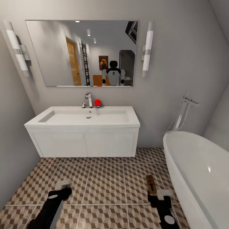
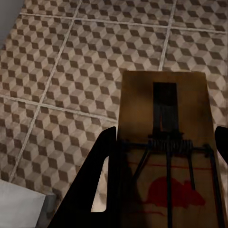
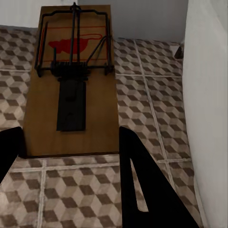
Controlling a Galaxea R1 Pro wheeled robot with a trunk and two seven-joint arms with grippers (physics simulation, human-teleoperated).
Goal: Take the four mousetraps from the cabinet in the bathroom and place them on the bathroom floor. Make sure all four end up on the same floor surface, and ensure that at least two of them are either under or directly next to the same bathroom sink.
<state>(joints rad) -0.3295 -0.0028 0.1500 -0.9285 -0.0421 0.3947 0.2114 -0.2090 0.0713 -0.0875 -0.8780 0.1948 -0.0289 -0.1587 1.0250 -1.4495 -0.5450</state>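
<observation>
Nearest, L side: black left gripper (image 1: 65,187) at end of black arm, low over the patterned floor. Wrist view: flat brown wooden mousetrap w/ dark wire and red mouse mark (image 2: 166,156) sits between its two black fingers (image 2: 102,180), which close on the board's long edges. In head view this trap cannot be made out.

Nearest, R side: black right gripper (image 1: 158,196) low over floor, beside the tub. Second brown wooden mousetrap, same type (image 1: 151,184), juts fwd from it toward the wall. Wrist view: trap (image 3: 73,85) w/ red mark at far end; black fingers (image 3: 142,185) right at the board's two long sides, near its rear edge; contact cannot be told, nor whether board rests on floor.

Underfoot: bathroom floor, large square tiles, brown/beige/cream cube print, pale grout (image 1: 105,184).

R, mid: oval white bathtub (image 1: 197,171) w/ tall chrome floor-standing tap (image 1: 183,114) behind it.

Far, centre: wide white rectangular bathroom sink on boxy white wall-hung vanity (image 1: 84,133), chrome tap (image 1: 89,100), small round red object (image 1: 97,102) just beside tap. Both traps well apart from vanity, in front of it.

Far wall: frameless rectangular mirror (image 1: 63,54), robot's reflection in it; tubular white wall lights either side (image 1: 147,52).
</observation>
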